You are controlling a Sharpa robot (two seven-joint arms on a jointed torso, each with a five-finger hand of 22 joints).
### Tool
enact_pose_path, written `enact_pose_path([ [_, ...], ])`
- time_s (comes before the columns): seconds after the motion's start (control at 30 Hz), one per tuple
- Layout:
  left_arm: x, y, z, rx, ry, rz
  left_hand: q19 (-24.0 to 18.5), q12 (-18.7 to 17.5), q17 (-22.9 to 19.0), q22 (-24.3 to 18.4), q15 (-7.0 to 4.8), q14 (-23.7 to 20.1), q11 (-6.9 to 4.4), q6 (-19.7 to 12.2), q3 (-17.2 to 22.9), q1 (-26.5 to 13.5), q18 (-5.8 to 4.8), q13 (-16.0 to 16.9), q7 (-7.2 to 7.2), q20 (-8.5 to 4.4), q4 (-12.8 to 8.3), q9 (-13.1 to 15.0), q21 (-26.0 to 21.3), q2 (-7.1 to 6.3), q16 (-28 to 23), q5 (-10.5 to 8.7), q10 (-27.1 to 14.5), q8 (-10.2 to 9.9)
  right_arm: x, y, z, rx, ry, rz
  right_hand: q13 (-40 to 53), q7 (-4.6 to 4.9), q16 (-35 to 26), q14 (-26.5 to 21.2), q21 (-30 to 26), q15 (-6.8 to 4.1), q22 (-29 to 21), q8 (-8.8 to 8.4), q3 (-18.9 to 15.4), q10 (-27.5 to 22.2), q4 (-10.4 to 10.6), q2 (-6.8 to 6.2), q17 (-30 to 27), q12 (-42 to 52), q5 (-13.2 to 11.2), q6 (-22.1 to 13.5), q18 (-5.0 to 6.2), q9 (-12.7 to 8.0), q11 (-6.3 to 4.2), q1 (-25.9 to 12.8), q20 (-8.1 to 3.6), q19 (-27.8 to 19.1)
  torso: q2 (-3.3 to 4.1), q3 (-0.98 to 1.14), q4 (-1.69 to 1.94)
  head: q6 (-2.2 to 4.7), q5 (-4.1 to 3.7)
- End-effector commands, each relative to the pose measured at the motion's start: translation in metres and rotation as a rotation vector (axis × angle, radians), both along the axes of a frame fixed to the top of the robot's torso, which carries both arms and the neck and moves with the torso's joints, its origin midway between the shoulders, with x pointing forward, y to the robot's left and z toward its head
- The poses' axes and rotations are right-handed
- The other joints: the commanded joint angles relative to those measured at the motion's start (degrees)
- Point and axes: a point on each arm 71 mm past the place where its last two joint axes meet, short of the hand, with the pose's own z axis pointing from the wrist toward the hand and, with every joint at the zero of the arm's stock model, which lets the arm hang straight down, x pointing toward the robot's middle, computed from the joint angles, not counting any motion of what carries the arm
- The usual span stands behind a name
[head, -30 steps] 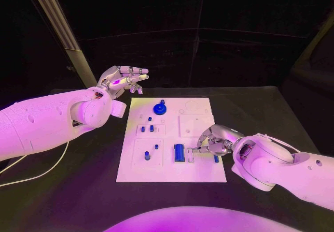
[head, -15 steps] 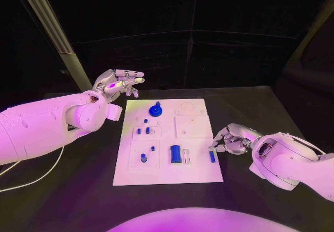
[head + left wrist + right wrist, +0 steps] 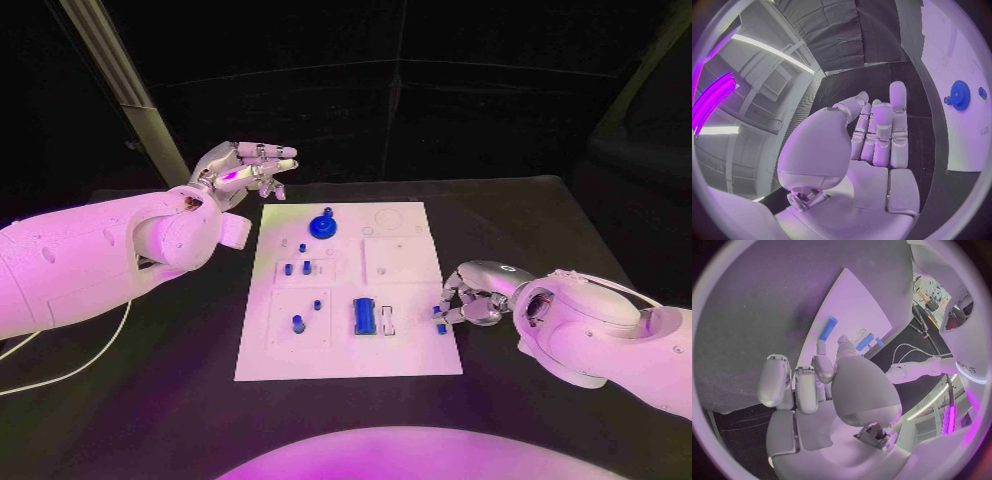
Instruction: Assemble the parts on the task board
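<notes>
The white task board (image 3: 397, 260) lies mid-table. On it are a blue gear (image 3: 322, 226), several small blue pegs (image 3: 297, 268) and a blue block (image 3: 365, 316). A blue peg (image 3: 438, 320) lies flat at the board's right edge. My right hand (image 3: 473, 297) sits beside that edge with curled fingers, their tips at the peg's near end. The right wrist view shows the blue peg (image 3: 829, 328) stretching away from the fingertips (image 3: 821, 347); a grip is not plain. My left hand (image 3: 245, 165) hovers beyond the board's far left corner, fingers apart and holding nothing. Past the left hand's palm (image 3: 873, 145) I see the gear (image 3: 959, 95).
A white cable (image 3: 87, 352) trails over the table's left side. A slanted metal post (image 3: 123, 85) stands at the back left. Black tabletop surrounds the board, with the widest bare stretch in front of it.
My right hand has drawn back from over the board to its right edge, then settled by the blue peg. The peg stays where it was on the board. The left hand has barely moved.
</notes>
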Motion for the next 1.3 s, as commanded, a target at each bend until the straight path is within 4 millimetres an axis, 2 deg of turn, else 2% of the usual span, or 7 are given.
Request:
enact_pose_path([
  [0.03,0.000,-0.001,0.001,-0.009,-0.002,-0.012,-0.1,0.2,-0.1,-0.1,-0.05,-0.4,-0.01,-0.4,-0.4,-0.2,0.36,-0.1,0.00,0.21,0.0,0.0,-0.4,0.07,0.0,0.24,-0.4,0.2,0.001,0.001,-0.002,-0.081,-0.002,0.030,0.0,-0.09,-0.2,3.9,0.1,-0.21,-0.1,0.27,-0.4,0.3,0.0,0.39,4.1,0.0,-0.3,0.4,-0.82,0.1,-0.35,0.1,-0.11,0.1,0.02,0.01,-0.04,-0.07,0.08],
  [0.53,-0.001,0.000,0.001,-0.009,0.000,-0.013,-0.1,0.2,-0.1,-0.1,-0.05,-0.4,-0.01,-0.4,-0.4,-0.2,0.36,-0.1,0.00,0.21,0.0,0.0,-0.4,0.07,0.0,0.24,-0.4,0.2,0.006,0.014,-0.008,-0.147,-0.011,0.067,-0.2,-0.22,-0.3,3.9,0.0,-0.36,-0.2,0.15,-0.2,0.2,-0.3,0.78,3.9,-0.2,0.0,0.7,-0.80,0.0,-0.49,1.2,-0.27,0.1,0.11,0.14,0.02,-0.50,0.22],
  [0.57,-0.001,0.000,0.001,-0.009,0.000,-0.013,-0.1,0.2,-0.1,-0.1,-0.05,-0.4,-0.01,-0.4,-0.4,-0.2,0.36,-0.1,0.00,0.21,0.0,0.0,-0.4,0.07,0.0,0.24,-0.4,0.2,0.007,0.016,-0.008,-0.151,-0.012,0.071,-0.2,-0.22,-0.4,3.9,0.0,-0.37,-0.2,0.14,-0.2,0.2,-0.4,0.78,3.9,-0.3,0.0,0.7,-0.80,0.0,-0.50,1.4,-0.29,0.0,0.04,0.03,0.00,-0.59,0.20],
  [0.63,-0.001,0.001,0.001,-0.008,0.000,-0.012,-0.1,0.2,-0.1,-0.1,-0.05,-0.4,-0.01,-0.4,-0.4,-0.2,0.36,-0.1,0.00,0.21,0.0,0.0,-0.4,0.07,0.0,0.24,-0.4,0.2,0.007,0.019,-0.009,-0.156,-0.014,0.077,-0.2,-0.24,-0.3,3.9,0.0,-0.39,-0.2,0.11,-0.2,0.2,-0.5,0.77,3.9,-0.3,-0.1,0.8,-0.81,0.0,-0.52,1.6,-0.31,0.1,0.03,0.00,-0.01,-0.62,0.19],
  [0.97,-0.001,0.001,0.001,-0.009,0.002,-0.014,-0.1,0.2,-0.1,-0.1,-0.05,-0.4,-0.01,-0.4,-0.4,-0.2,0.36,-0.1,0.00,0.21,0.0,0.0,-0.4,0.07,0.0,0.24,-0.4,0.2,0.008,0.025,-0.010,-0.181,-0.030,0.093,-0.4,-0.29,-0.4,3.8,-0.1,-0.50,-0.3,-0.24,0.3,0.1,-1.6,1.20,3.8,-0.6,0.1,0.9,-0.78,-0.1,-0.61,3.7,-0.44,0.0,-0.04,-0.01,-0.05,-0.93,0.11],
  [1.1,-0.001,0.001,0.001,-0.009,0.003,-0.015,-0.1,0.2,-0.1,-0.1,-0.05,-0.4,-0.01,-0.4,-0.4,-0.2,0.36,-0.1,0.00,0.21,0.0,0.0,-0.4,0.07,0.0,0.24,-0.4,0.2,0.008,0.026,-0.011,-0.216,-0.025,0.107,-0.7,-0.18,-0.6,3.8,-0.2,-0.53,-0.5,-0.89,1.4,-0.2,-3.2,1.51,3.7,-1.1,-2.2,0.6,-0.77,-0.3,-0.58,6.4,-0.52,-0.1,-0.05,-0.05,0.00,-0.96,0.13],
  [1.3,-0.001,0.002,0.001,-0.008,0.004,-0.014,-0.1,0.2,-0.1,-0.1,-0.05,-0.4,-0.01,-0.4,-0.4,-0.2,0.36,-0.1,0.00,0.21,0.0,0.0,-0.4,0.07,0.0,0.24,-0.4,0.2,0.006,0.027,-0.015,-0.274,0.008,0.129,-1.0,0.12,-0.8,3.7,-0.4,-0.35,-0.8,-1.57,1.7,-0.5,-3.7,0.96,3.3,-1.7,-3.9,0.3,-0.74,-0.7,-0.35,6.8,-0.40,-0.2,-0.05,-0.03,0.05,-1.01,0.15],
])
